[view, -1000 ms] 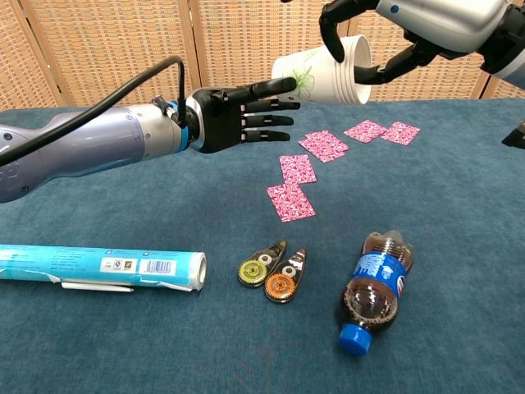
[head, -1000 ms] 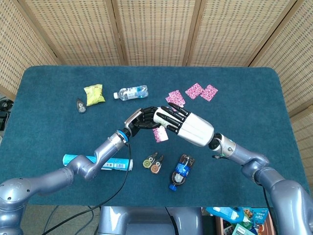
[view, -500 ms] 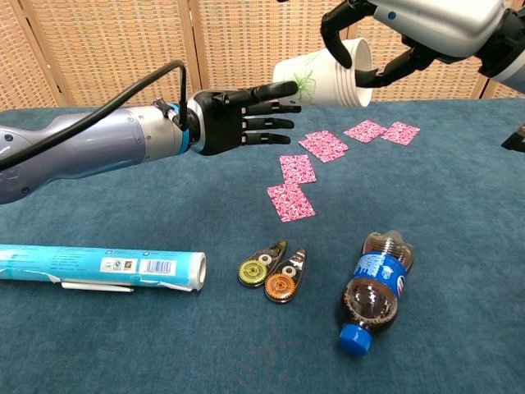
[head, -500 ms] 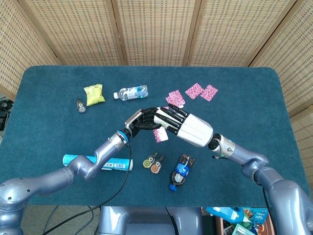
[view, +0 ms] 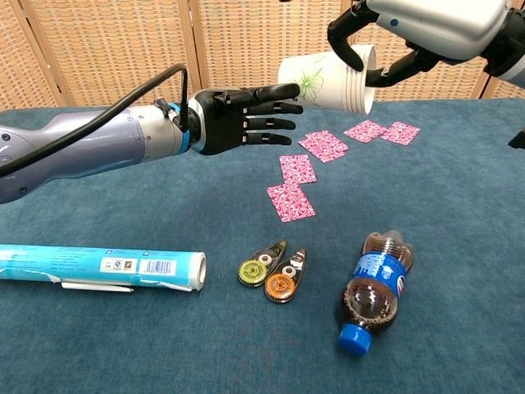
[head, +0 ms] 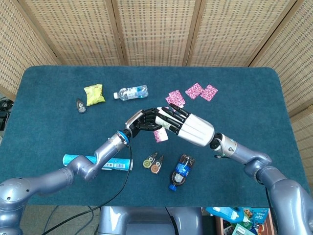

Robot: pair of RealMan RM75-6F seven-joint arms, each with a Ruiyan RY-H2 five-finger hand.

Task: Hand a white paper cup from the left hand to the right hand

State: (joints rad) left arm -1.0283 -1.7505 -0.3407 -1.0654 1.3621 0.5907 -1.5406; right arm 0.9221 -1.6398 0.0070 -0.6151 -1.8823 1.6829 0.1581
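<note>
Right hand [view: 385, 37] has the white paper cup [view: 328, 80] held up in the air over the middle of the bench [head: 244, 93], dark fingers hooked round the cup near its open rim, so the cup lies on its side with its base pointing toward the left hand [view: 234, 119]. A green leaf sketch shows on the cup's wall. From above the cup shows between the dark fingers of the right hand [head: 188, 127].

Left hand is half open, fingers curved and slightly spread, holding nothing; its uppermost fingertip looks to be just at the cup's base, though I cannot say whether it touches. In the head view the left hand [head: 142, 120] sits partly tucked beneath the right one.

Down on the blue cloth, pink patterned cards [view: 314, 144] lie scattered below the two hands, with two more further off to the right. Nearer the front edge a cola bottle [view: 373, 291] with a blue cap lies on its side, and just beside it to the left are two correction-tape dispensers [view: 273, 273], one yellow, one orange, touching each other. A long blue-and-white roll [view: 98, 268] lies along the left under the left arm. At the far left of the bench there is a yellow snack packet [head: 94, 94], a small dark object [head: 81, 105] near it, and a clear water bottle [head: 131, 92] lying flat.
</note>
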